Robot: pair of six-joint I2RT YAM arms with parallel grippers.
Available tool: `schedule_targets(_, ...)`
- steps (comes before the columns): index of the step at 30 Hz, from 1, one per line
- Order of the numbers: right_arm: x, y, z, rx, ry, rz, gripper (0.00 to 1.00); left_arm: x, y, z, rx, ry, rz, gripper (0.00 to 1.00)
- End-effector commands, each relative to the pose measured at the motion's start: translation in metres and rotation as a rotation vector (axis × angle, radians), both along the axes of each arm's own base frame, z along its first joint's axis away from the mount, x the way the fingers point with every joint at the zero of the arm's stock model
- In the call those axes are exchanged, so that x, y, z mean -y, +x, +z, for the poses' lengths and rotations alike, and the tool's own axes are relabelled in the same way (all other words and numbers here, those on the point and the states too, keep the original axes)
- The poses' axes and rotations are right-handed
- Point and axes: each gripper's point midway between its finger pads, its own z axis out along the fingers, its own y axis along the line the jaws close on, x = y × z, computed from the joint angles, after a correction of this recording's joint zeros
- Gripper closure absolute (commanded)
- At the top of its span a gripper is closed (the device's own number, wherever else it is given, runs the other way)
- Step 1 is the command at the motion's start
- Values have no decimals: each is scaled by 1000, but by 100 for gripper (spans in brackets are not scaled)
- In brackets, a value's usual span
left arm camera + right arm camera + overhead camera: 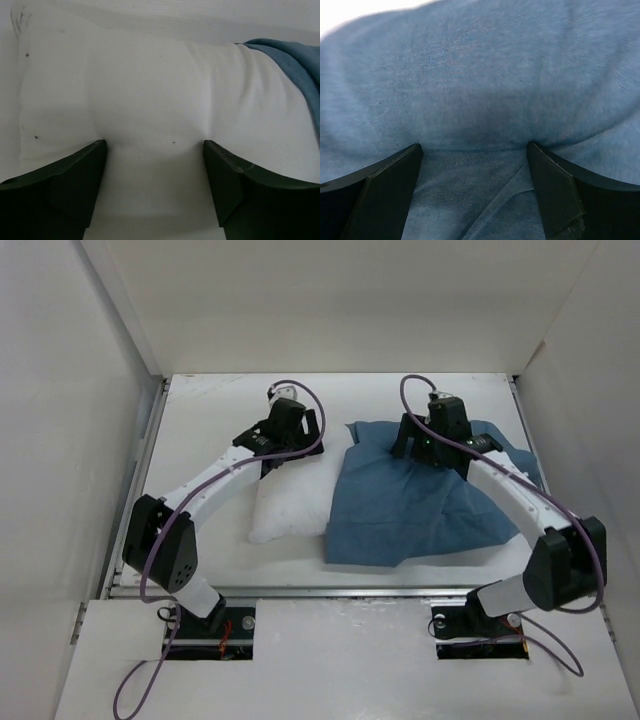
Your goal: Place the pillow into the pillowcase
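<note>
White pillow (285, 502) lies mid-desk (200, 430), left end bare, right part beneath the pillowcase (410, 505). Inside or merely draped: cannot tell.

Wide-spread left pincer (155, 145) dents the bare end, likely to shove it in. Equally wide right pincer (475, 147) presses blue cloth, probably pinning it.

Case mouth hidden.

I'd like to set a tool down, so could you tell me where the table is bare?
Bare table lies in the far left corner beside the left claw, in the far strip between the claws, and in a thin band in front of the pillow. The middle and right are crowded: the pillowcase spreads there under the right claw.
</note>
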Motion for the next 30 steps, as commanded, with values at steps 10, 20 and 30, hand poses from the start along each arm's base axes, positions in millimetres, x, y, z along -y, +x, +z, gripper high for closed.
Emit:
schedule_targets(10,-165,90,12,131,132,550,15,37,-40,-9,-50,-82,-255,100)
schedule_targets(20,-219,95,64,279,190,708,15,91,-95,10,-23,-132,-596,89)
schedule_targets(30,-106,50,101,379,-112,412,9,73,-85,70,134,-82,-494,0)
